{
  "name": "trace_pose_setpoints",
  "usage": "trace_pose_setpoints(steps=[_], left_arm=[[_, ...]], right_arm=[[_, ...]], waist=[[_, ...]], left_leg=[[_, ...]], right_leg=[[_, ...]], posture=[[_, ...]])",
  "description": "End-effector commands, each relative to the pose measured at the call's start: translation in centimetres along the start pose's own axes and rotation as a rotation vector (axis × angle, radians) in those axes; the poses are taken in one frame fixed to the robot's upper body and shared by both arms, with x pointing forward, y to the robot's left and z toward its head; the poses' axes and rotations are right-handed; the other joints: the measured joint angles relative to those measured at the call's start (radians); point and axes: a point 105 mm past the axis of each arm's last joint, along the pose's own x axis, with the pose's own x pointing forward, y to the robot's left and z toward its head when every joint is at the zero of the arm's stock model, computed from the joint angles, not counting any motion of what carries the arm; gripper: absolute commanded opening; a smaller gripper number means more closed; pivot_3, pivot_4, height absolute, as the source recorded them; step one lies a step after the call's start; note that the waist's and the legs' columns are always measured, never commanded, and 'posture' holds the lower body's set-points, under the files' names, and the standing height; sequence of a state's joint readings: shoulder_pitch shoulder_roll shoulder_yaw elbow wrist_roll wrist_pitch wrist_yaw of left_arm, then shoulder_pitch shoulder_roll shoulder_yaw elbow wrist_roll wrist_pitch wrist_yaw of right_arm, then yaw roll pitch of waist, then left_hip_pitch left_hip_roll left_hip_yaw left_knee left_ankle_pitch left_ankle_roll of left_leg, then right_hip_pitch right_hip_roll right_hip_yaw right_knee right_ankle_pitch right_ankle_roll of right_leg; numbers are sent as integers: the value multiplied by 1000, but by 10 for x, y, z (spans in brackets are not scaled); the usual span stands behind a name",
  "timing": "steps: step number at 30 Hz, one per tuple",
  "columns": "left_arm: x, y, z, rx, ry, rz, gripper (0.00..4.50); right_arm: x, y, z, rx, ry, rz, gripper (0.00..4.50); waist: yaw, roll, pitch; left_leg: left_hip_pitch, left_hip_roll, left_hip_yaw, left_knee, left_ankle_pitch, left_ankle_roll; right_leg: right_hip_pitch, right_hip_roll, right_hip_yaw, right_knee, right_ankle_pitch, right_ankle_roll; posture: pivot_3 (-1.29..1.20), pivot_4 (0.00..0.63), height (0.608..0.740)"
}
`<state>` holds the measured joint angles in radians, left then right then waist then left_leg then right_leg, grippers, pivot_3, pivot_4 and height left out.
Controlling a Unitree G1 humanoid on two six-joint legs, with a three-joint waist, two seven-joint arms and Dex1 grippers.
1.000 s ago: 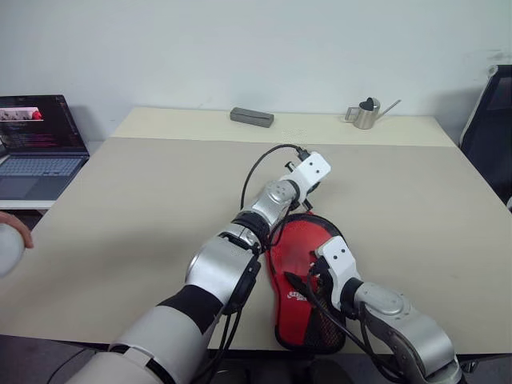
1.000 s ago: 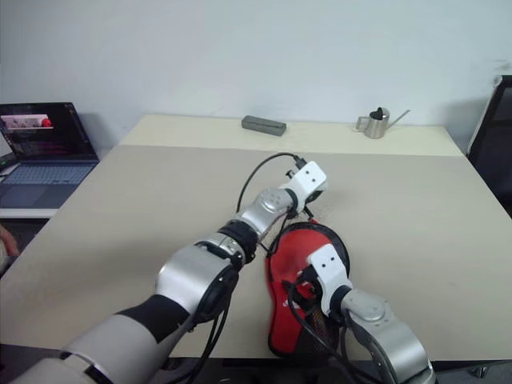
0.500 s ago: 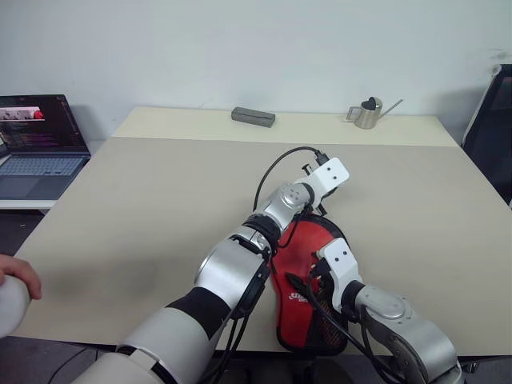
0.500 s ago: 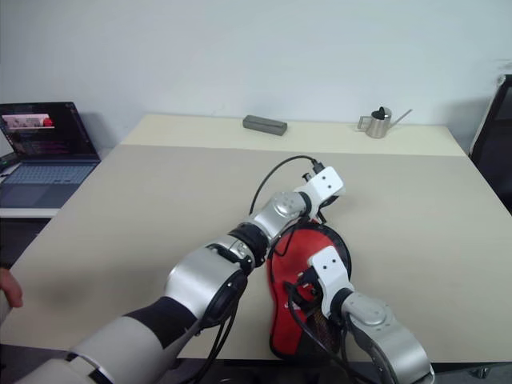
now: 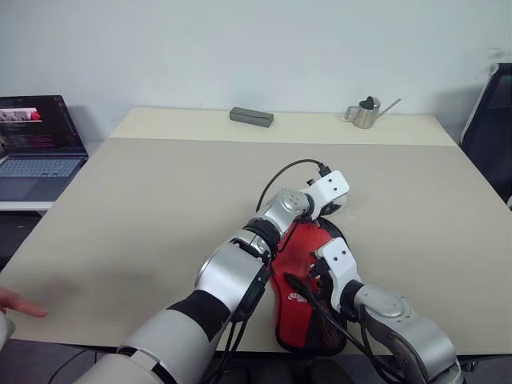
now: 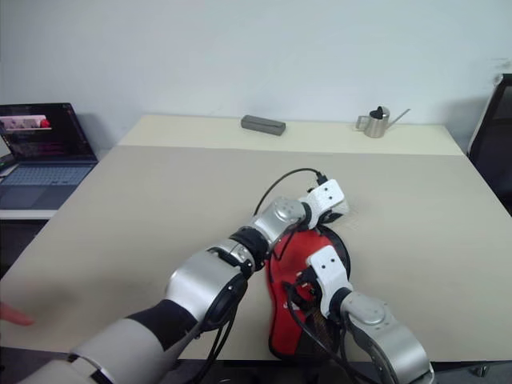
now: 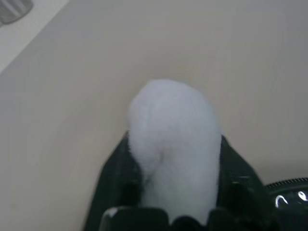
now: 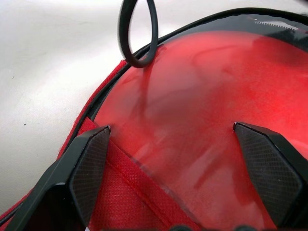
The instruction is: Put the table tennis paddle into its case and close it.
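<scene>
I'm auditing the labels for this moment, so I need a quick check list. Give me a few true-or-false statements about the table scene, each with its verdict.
1. The right gripper is open, with its fingers spread over the case's clear panel. True.
2. The case lies at the far edge of the table, beside the grey box. False: it lies near the front edge, close to the robot.
3. An open laptop sits off the table on the robot's left. True.
4. The metal watering can stands on the case. False: it stands at the far edge, on the robot's right.
</scene>
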<state>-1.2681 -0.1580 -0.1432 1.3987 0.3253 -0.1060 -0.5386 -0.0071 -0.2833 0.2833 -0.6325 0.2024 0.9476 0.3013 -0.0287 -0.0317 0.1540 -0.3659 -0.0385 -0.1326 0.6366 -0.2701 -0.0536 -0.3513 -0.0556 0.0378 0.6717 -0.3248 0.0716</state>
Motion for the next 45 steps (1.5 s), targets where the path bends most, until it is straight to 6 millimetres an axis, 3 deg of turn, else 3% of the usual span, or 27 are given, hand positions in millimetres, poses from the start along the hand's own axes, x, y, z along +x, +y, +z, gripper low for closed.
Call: trace_pose_setpoints(steps=[1,4,7,9,15,21,27,31,34,40,43,45], left_arm=[[11,-21,22,-38,-70,-51,2967],[6,-7,22,-70,-79,-7,4001],[-2,14,22,-82,-83,75,4001],[-21,53,16,-95,-78,223,4001],[-69,119,17,-186,-159,417,4001],[-126,157,20,-212,-326,399,4001],[-157,151,-2,-231,-412,270,4001],[-187,117,-25,-254,-461,148,4001],[-202,87,-30,-290,-468,79,4001],[-205,48,-24,-262,-433,-53,4001],[-195,19,-12,-168,-408,-211,4001],[-188,1,-15,-116,-377,-316,4001]], right_arm=[[7,6,-58,104,260,42,4500],[11,4,-55,92,253,50,4500],[14,1,-53,85,250,54,4500],[17,-4,-51,74,246,55,4500],[23,-13,-49,57,243,58,4500],[26,-25,-46,44,234,57,4500],[26,-37,-37,54,207,64,4500],[16,-39,-14,71,144,88,4500],[4,-30,4,78,90,149,4500],[-21,-22,44,100,-29,275,4500],[-54,-30,77,73,-128,360,4500],[-71,-42,90,52,-158,378,4500]], waist=[[0,0,0],[-5,0,0],[-8,0,0],[-11,-1,0],[-22,-1,0],[-21,-1,1],[-18,-1,0],[-22,2,1],[-13,2,3],[14,6,6],[12,13,14],[12,14,16]], left_leg=[[0,0,0,0,0,0],[1,0,0,0,0,0],[2,1,0,0,0,0],[2,1,0,0,0,0],[4,1,0,0,1,-1],[3,0,0,0,1,-1],[3,0,-1,0,1,-1],[2,1,-1,0,1,-1],[-2,9,-1,0,1,-1],[-19,9,-3,7,1,-1],[-19,8,-1,7,1,-1],[-19,8,0,7,1,0]], right_leg=[[0,0,0,0,0,0],[0,0,0,1,0,0],[0,0,1,2,0,0],[0,0,1,3,0,0],[0,1,1,5,0,0],[-1,0,1,5,0,0],[-1,0,1,6,1,0],[-2,0,3,6,3,-5],[-5,0,3,5,3,-7],[-16,0,0,5,3,-8],[-18,0,2,6,3,-8],[-18,1,2,6,3,-8]], posture=[[0,150,740],[0,150,740],[0,150,740],[0,150,740],[0,150,740],[0,150,740],[0,150,740],[0,150,740],[0,150,740],[0,150,740],[0,150,740],[0,150,740]])
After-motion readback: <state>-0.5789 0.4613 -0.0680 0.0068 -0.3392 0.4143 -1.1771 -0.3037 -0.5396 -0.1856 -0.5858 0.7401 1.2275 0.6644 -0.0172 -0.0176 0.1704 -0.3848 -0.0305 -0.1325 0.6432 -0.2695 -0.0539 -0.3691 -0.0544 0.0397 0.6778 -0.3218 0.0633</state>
